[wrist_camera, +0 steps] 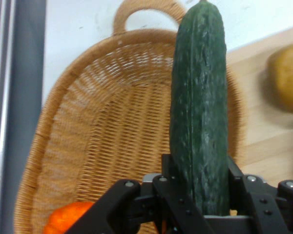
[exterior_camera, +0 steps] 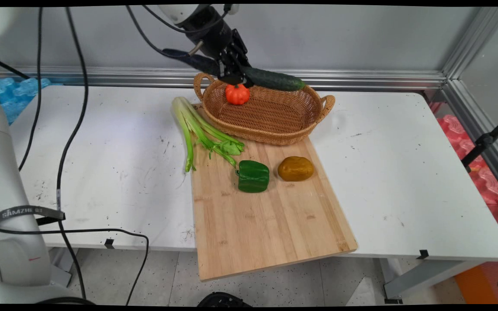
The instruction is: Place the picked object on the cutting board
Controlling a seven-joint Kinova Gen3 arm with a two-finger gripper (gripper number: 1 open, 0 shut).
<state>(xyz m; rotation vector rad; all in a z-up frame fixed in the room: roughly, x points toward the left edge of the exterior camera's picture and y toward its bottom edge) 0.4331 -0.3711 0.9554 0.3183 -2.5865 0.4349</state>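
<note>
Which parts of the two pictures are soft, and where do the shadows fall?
Main view: even light, with faint shadows under the green pepper and potato on the cutting board. Hand view: the cucumber is fairly sharp, the basket softer.

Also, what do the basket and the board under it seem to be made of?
The basket looks like woven wicker or rattan, tan and matte: fine interlaced strands and braided handles show in both views. The board looks like pale wood, perhaps bamboo, with a smooth finish: long parallel strips and grain lines run along it.
</note>
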